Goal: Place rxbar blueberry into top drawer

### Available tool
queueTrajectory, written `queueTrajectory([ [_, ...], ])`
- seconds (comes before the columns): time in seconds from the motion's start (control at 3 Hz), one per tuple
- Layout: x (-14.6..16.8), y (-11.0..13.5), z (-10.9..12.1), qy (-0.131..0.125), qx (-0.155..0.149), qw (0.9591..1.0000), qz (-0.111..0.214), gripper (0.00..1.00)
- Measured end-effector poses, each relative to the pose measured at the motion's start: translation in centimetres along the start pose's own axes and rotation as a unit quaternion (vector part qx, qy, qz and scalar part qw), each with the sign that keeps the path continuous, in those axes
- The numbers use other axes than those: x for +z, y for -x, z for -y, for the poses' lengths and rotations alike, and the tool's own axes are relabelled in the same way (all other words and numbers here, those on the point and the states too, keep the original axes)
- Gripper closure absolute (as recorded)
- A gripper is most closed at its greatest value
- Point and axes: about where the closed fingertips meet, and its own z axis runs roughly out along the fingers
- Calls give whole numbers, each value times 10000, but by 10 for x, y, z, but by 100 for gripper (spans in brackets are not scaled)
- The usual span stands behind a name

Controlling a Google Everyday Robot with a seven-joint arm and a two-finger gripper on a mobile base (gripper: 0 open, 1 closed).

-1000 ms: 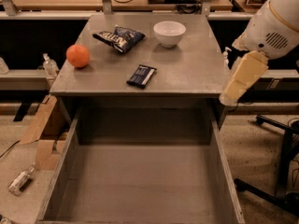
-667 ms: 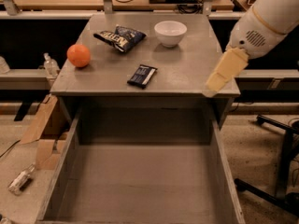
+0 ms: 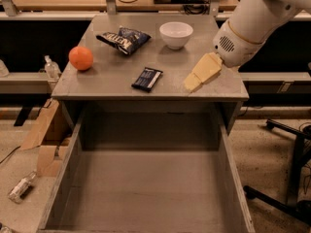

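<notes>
While the drawer (image 3: 146,188) stands pulled out at 6 o'clock of the view, its grey bottom bare between tall side walls, the cabinet top (image 3: 112,84) lies just behind it at 12 o'clock. My arm (image 3: 252,23) comes in from 2 o'clock, white and thick, sloping down over the top's right side. Cardboard (image 3: 41,135) leans on the floor at 9 o'clock of the drawer.

My gripper (image 3: 192,83) is the pale wedge at the arm's end. It points toward 7 o'clock, with its tip low over the top near the front right corner. Whether it is open or closed I cannot tell.

A crinkled blue bag (image 3: 124,39) lies at 10 o'clock of the top, and a white bowl (image 3: 176,34) sits upright just beside it at 1 o'clock. An orange (image 3: 80,58) rests at 9 o'clock, near the left edge.

The bar (image 3: 146,78) lies flat near the middle of the top, toward the front edge. It is at 9 o'clock from my gripper's tip, near it but apart. A small bottle (image 3: 22,187) lies on the floor at 8 o'clock of the drawer.
</notes>
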Motion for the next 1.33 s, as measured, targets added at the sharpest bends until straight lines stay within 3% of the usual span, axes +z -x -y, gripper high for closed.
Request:
queueTrajectory([
  [0.33,0,1,-1,-4,388,9992,15,0],
  [0.67,3,21,-2,-257,575,9979,134,0],
  [1.0,8,72,-3,-1025,955,9901,-55,0],
  [1.33,11,114,0,-1645,1561,9738,-189,0],
])
